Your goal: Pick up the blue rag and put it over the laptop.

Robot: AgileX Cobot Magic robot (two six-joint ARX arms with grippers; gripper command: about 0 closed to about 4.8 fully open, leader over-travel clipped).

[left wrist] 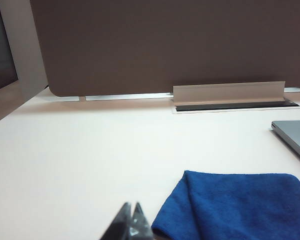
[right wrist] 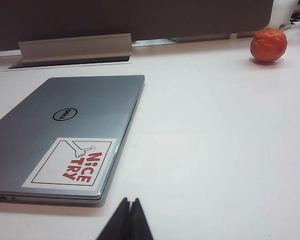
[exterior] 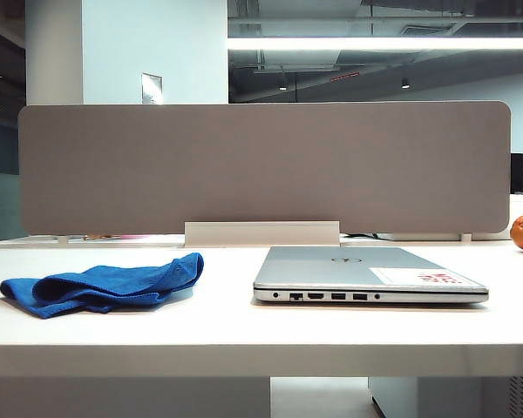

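- The left end effector [left wrist: 131, 222] was clenched, its two fingertips pressed together with nothing between them. It sat well above the worktop [left wrist: 90, 150], just beside the near corner of the blue rag [left wrist: 235, 205] and apart from it.
- The right end effector [right wrist: 127, 220] was likewise clenched and empty, positioned near the front edge of the laptop [right wrist: 70, 130], by the corner bearing the white sticker [right wrist: 72, 162] with red print.
- Neither end effector appeared in the exterior view.
- The blue rag lay bunched and folded on the left part of the worktop, well apart from the laptop; the pick-up had not yet been made.
- The laptop lay closed and flat at centre-right, lid logo up, ports facing the front edge.
- An orange fruit [right wrist: 268, 45] sat at the far right near the grey divider panel [exterior: 261, 165], clear of the working path.
- Judgement: the left end effector was best placed for the grasp. It would first need to release its fingers, then descend on a raised fold, not a flat edge, so both fingers take cloth.
- Judgement: the rag is soft and would droop; lifting it well clear before crossing should avoid dragging it against the laptop's edge.
- Judgement: the rag appeared narrower than the lid, so release over the lid centre would be advisable.
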